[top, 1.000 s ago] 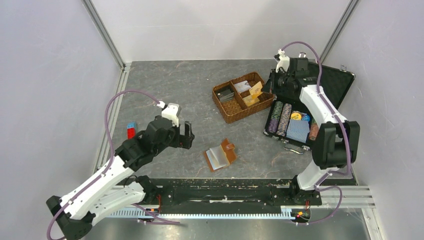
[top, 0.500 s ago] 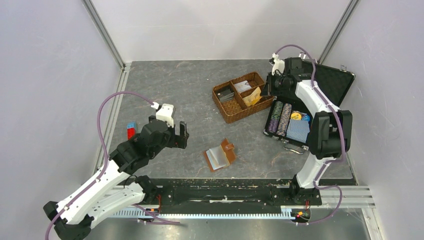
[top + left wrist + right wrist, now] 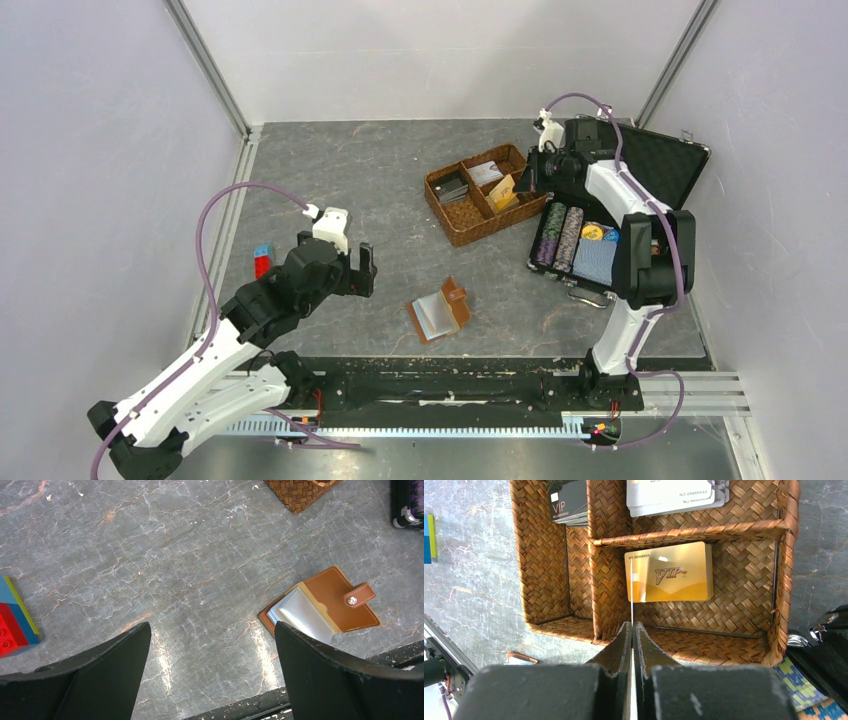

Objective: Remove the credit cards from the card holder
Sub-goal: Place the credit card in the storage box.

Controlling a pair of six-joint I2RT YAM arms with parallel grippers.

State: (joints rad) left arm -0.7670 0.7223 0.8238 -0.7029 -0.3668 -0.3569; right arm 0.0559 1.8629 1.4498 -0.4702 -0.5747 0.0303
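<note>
The tan-brown card holder (image 3: 440, 310) lies open on the table, pale sleeves up, snap tab to the right; it also shows in the left wrist view (image 3: 320, 612). My left gripper (image 3: 360, 270) is open and empty, to the left of it (image 3: 212, 630). My right gripper (image 3: 522, 184) is shut on a golden credit card (image 3: 504, 190), seen edge-on in the right wrist view (image 3: 631, 595), over the woven basket (image 3: 470, 228). Another gold VIP card (image 3: 674, 572) lies flat in the compartment below. Grey cards (image 3: 674, 495) and dark cards (image 3: 569, 502) lie in other compartments.
A black hard case (image 3: 660, 165) stands open at the right with striped poker chips (image 3: 560, 235) and a blue-patterned deck (image 3: 595, 260). Red and blue bricks (image 3: 262, 260) lie at the left, also in the left wrist view (image 3: 12, 625). The near rail (image 3: 450, 385) runs along the front.
My right gripper has moved left and lower over the basket with the golden card in it. My left arm drew back a little, then held still.
</note>
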